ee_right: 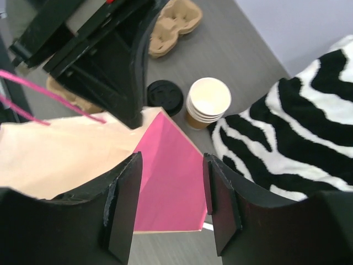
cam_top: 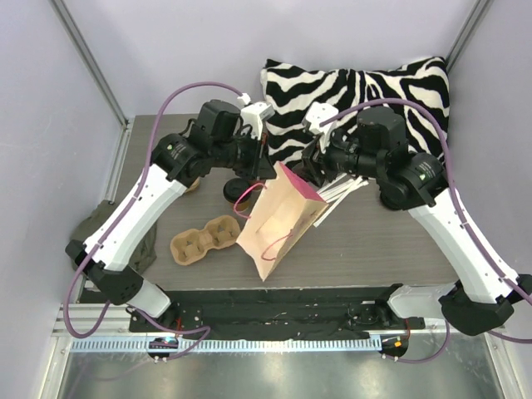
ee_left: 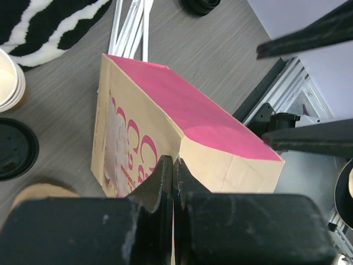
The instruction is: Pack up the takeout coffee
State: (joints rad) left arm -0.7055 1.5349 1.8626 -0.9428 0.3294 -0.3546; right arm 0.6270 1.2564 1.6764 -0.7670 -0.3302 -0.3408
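The left gripper [ee_left: 172, 165] is clenched on the rim of the paper bag [cam_top: 278, 220], which hangs tilted above the surface [cam_top: 374, 241]. The right gripper [ee_right: 172, 160] is partly open around the bag's pink side panel, seemingly without touching it. The stacked coffee cups [ee_right: 207, 102] sit outside the bag, between the black lid [ee_right: 165, 97] and the zebra pillow [cam_top: 357, 91].

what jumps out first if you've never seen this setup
A paper bag with hot-pink sides is held up over the middle of the table, its rim pinched by the left claw. Behind it, a zebra-striped pillow lies at the far edge. A stack of paper cups sits beside a black lid, not yet packed.
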